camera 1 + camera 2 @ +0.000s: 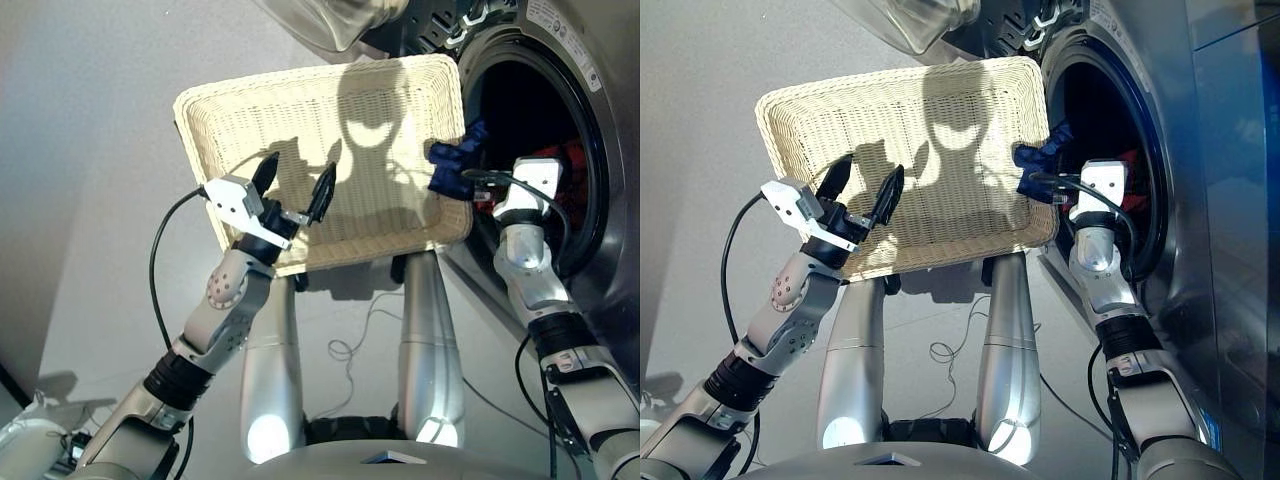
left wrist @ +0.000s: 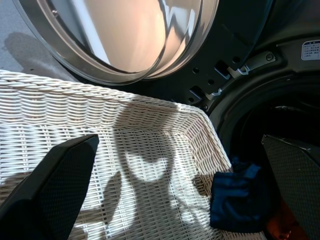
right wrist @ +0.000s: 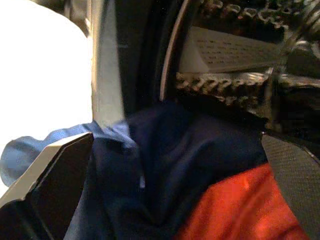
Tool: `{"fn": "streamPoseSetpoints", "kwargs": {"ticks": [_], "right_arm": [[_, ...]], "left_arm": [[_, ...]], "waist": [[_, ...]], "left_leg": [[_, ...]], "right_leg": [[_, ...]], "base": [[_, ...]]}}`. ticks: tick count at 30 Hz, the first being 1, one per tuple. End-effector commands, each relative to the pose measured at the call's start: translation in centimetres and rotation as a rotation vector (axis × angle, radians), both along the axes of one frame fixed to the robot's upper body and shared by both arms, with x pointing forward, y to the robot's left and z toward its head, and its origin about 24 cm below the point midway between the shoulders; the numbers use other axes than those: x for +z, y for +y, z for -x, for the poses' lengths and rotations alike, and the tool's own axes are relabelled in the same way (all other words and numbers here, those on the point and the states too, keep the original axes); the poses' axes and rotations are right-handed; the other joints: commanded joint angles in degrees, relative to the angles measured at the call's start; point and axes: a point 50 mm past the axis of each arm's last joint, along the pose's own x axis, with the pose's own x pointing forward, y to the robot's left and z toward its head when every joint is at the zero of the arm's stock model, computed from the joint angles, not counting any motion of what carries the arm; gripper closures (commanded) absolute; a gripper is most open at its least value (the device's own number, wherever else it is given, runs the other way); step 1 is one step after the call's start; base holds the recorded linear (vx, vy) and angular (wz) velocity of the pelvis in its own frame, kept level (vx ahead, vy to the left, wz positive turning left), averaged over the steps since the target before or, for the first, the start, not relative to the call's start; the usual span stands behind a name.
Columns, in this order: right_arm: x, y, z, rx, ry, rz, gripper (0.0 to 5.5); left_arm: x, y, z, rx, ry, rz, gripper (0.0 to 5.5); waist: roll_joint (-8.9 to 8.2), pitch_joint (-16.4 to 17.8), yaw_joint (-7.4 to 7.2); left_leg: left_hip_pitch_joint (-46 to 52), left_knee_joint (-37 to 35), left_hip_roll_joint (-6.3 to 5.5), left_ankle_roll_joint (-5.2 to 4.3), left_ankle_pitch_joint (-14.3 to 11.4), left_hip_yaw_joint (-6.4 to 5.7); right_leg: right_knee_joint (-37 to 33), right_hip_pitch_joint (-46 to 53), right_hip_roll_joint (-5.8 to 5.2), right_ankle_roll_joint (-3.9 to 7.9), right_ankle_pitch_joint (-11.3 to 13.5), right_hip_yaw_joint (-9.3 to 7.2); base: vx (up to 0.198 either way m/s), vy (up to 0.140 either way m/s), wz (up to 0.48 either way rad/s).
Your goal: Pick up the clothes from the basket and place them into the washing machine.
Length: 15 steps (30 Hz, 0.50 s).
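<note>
One navy garment [image 1: 452,165] lies over the basket [image 1: 230,110] rim at the washing machine [image 1: 560,60] porthole, right tool [image 1: 470,180] open around it; left tool [image 1: 295,185] gapes wide, empty, farther off.

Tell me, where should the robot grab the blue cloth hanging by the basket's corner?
Probably the bunched top of the navy blue garment, the part sticking up above the basket rim. Come from the washing machine side, where the right gripper already is; it is not gripping the cloth. The wicker wall blocks the other side, and that lump gives the fingers the most to pinch.
</note>
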Motion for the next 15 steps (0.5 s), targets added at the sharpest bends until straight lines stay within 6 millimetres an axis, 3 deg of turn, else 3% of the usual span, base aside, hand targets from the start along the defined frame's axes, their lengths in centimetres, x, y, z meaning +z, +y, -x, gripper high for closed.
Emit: {"fn": "streamPoseSetpoints", "kwargs": {"ticks": [1, 4, 10, 15], "right_arm": [[1.2, -1.2, -0.4, -0.125, -0.062, -0.016, 0.0], [0.8, -2.0, -0.8, -0.215, -0.039, -0.024, 0.0], [-0.6, -4.2, -1.7, -0.371, 0.043, -0.208, 0.0], [0.3, -8.1, -1.8, -0.568, 0.102, -0.211, 0.0]], "left_arm": [[2.5, -0.4, 1.9, -0.04, -0.127, 0.086, 0.0], [2.5, -0.8, 1.9, -0.048, -0.114, 0.105, 0.0], [2.3, -1.6, 1.9, -0.077, -0.089, 0.131, 0.0], [2.4, -2.0, 1.9, -0.094, -0.081, 0.128, 0.0]], "waist": [[0.57, -1.0, 1.29], [0.72, -1.0, 1.48], [1.11, -1.0, 2.13], [2.12, -1.0, 2.98]], "left_leg": [[0.0, -0.5, 1.65, -1.86, 1.1, -0.11], [-0.2, -0.5, 1.61, -1.86, 1.0, -0.04], [-0.4, -0.4, 1.52, -1.94, 0.7, -0.12], [-0.5, -0.3, 1.49, -2.08, 0.5, -0.12]], "right_leg": [[-2.0, 3.1, -0.15, 2.26, -0.9, -0.45], [-2.1, 3.0, -0.17, 2.24, -0.9, -0.52], [-2.1, 2.9, -0.21, 2.08, -1.2, -0.64], [-1.9, 2.9, -0.44, 2.13, -1.3, -0.91]], "base": [[0.0, 0.0, 0.0], [0.0, 0.0, 0.0], [0.0, 0.0, 0.0], [0.0, 0.0, 0.0]]}}
